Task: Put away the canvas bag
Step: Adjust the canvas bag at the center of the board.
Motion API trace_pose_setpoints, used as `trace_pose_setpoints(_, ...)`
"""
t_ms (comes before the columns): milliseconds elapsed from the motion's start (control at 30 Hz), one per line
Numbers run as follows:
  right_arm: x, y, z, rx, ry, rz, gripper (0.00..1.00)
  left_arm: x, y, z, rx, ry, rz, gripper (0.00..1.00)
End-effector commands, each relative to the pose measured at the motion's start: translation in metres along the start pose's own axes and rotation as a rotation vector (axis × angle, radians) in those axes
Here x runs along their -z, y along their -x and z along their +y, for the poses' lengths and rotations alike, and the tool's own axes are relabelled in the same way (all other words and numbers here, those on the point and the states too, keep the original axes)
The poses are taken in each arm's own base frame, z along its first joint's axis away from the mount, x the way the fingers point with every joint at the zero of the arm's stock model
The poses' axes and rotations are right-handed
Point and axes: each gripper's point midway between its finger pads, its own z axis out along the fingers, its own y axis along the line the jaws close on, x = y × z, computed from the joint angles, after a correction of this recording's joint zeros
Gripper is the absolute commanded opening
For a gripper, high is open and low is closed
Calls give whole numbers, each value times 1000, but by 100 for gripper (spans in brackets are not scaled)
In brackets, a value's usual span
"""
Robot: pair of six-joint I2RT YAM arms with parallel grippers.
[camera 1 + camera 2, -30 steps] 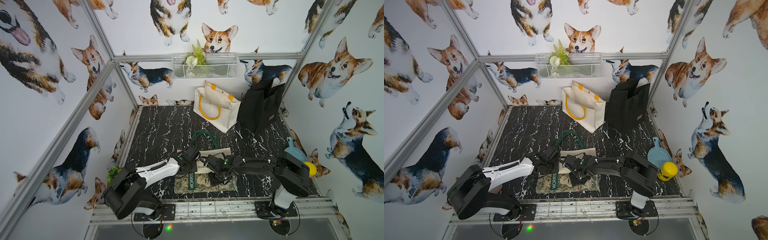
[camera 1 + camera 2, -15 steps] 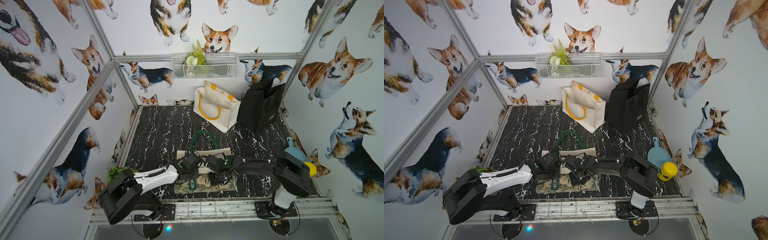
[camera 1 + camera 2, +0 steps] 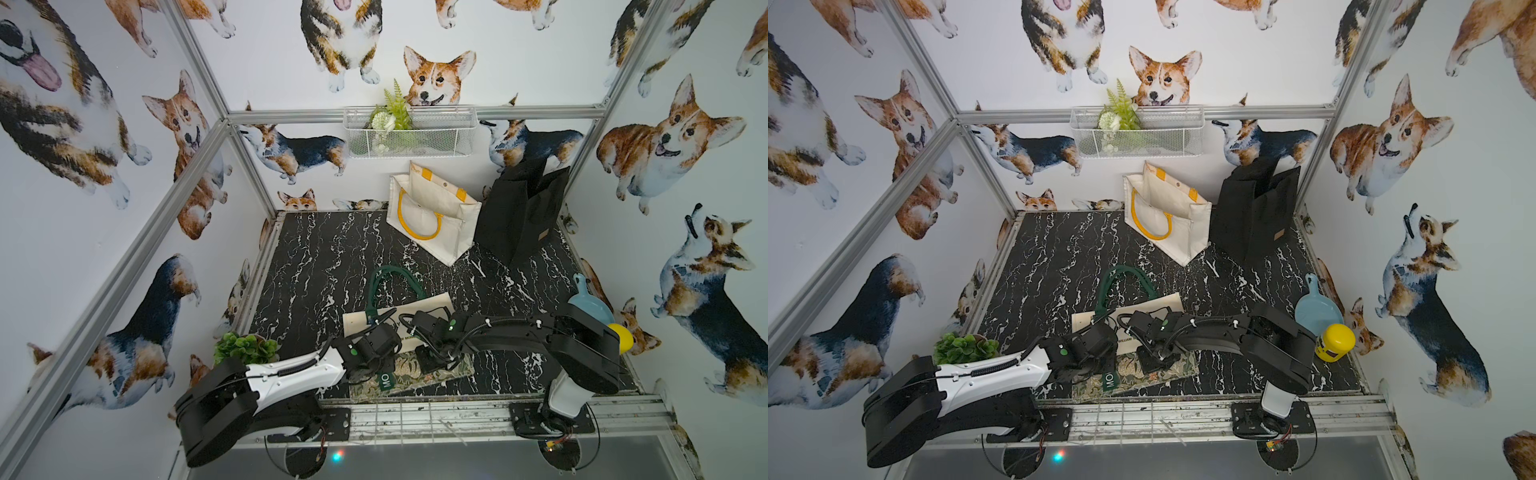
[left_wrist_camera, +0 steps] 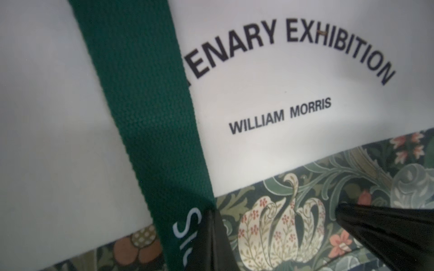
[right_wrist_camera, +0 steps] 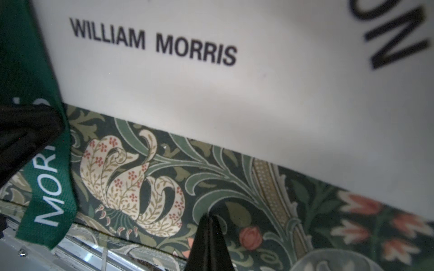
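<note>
Canvas bag (image 3: 415, 380) lies flat at the near edge of the marble table (image 3: 316, 257) in both top views, its green handle loop (image 3: 392, 270) pointing rearward. The left gripper (image 3: 380, 368) and right gripper (image 3: 428, 362) sit low on its floral band.

Left wrist: my left jaws are closed, tip just beside the green strap (image 4: 145, 117).

Right wrist: right jaws closed too, tip on the floral print.

I cannot tell whether either pinches cloth. The left is dragging the bag's left side nearer, turning it, while the right stays still on it.
</note>
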Motion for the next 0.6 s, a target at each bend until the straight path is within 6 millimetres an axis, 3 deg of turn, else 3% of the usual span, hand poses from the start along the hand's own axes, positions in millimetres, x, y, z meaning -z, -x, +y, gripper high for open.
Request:
trace_pose_setpoints(0, -5, -4, -2, -17, -11, 11, 0, 2, -32, 22, 17, 89, 108, 0)
trace_pose_setpoints(567, -7, -4, 3, -11, -12, 16, 0, 21, -50, 28, 22, 64, 106, 0)
